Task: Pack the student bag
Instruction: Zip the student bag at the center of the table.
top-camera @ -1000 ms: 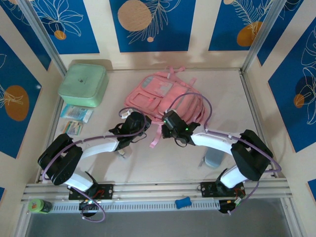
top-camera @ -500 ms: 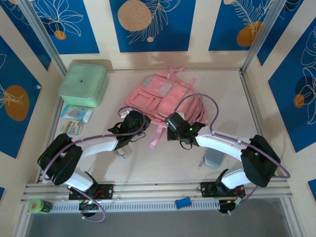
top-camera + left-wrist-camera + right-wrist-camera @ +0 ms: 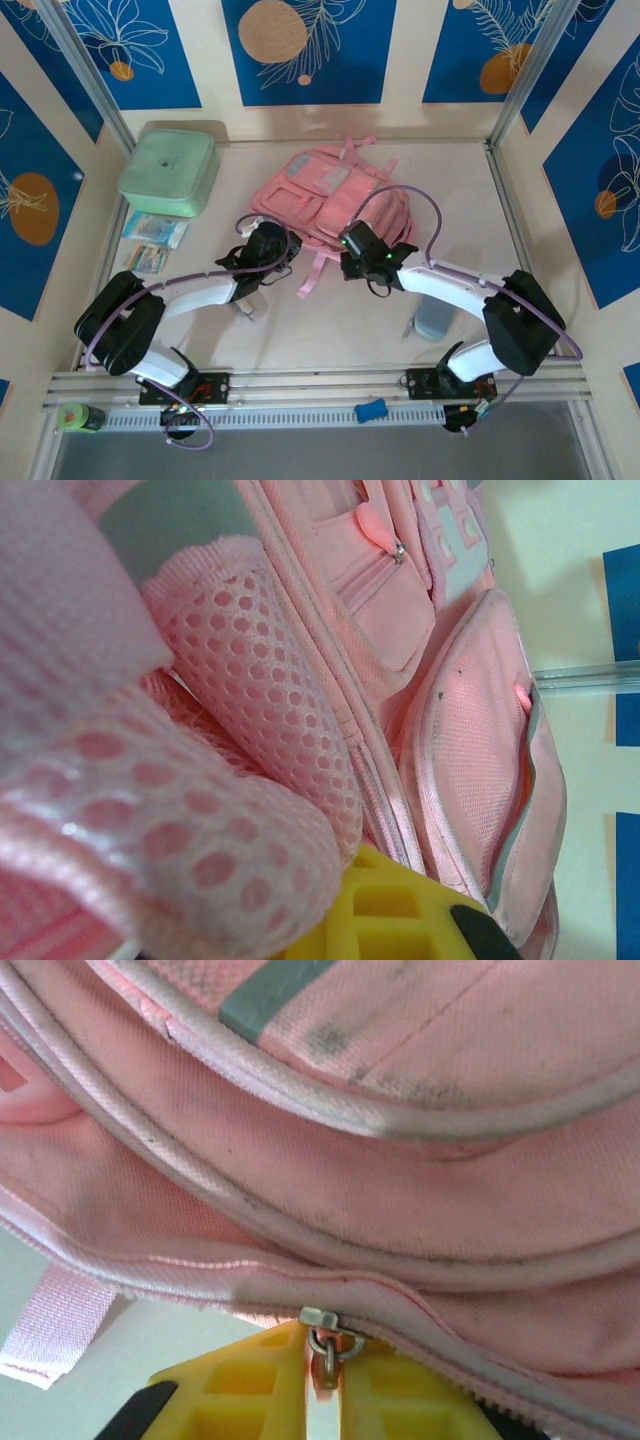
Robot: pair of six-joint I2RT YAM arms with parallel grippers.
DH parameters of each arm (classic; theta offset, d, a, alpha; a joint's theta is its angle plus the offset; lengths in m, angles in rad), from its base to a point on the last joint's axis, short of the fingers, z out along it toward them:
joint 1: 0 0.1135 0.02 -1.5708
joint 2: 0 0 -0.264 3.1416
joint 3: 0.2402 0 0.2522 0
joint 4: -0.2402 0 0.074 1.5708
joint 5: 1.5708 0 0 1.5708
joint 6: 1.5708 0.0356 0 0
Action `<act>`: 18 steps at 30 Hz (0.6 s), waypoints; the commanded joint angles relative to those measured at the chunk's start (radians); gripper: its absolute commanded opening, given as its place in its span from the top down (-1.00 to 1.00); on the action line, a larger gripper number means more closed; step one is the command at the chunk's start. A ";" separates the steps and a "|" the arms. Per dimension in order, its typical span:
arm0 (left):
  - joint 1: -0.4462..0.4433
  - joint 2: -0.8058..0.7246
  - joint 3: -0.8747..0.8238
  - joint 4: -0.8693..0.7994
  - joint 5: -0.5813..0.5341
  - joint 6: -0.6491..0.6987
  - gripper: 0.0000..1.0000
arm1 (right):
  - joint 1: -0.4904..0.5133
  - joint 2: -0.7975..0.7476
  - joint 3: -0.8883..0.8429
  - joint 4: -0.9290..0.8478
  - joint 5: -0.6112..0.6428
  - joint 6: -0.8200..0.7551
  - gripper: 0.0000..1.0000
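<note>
Pink student bag [image 3: 322, 190], just one

1. White shells are covering the left arm [image 3: 195, 293] and the right arm [image 3: 445, 285], with black blocks sitting at the joints.
2. Purple cables [image 3: 425, 205] are looping along both arms.
3. A green light [image 3: 385, 257] is glowing on the right wrist.
4. Yellow ribbed fingers [image 3: 240, 1390], edged in black, are forming the right hand [image 3: 322, 1410].
</note>
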 commanded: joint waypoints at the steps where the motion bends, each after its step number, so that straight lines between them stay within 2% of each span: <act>1: 0.009 -0.026 0.033 0.068 -0.005 0.018 1.00 | -0.018 0.018 0.030 0.088 -0.023 -0.040 0.62; 5: 0.007 -0.018 0.040 0.070 0.003 0.017 1.00 | -0.019 0.038 0.033 0.121 -0.019 -0.062 0.54; 10: 0.007 -0.012 0.042 0.078 0.008 0.012 1.00 | -0.023 0.063 0.044 0.145 -0.013 -0.087 0.56; 18: 0.021 -0.026 0.039 0.056 -0.006 0.039 1.00 | 0.008 0.035 0.080 -0.001 0.066 -0.055 0.97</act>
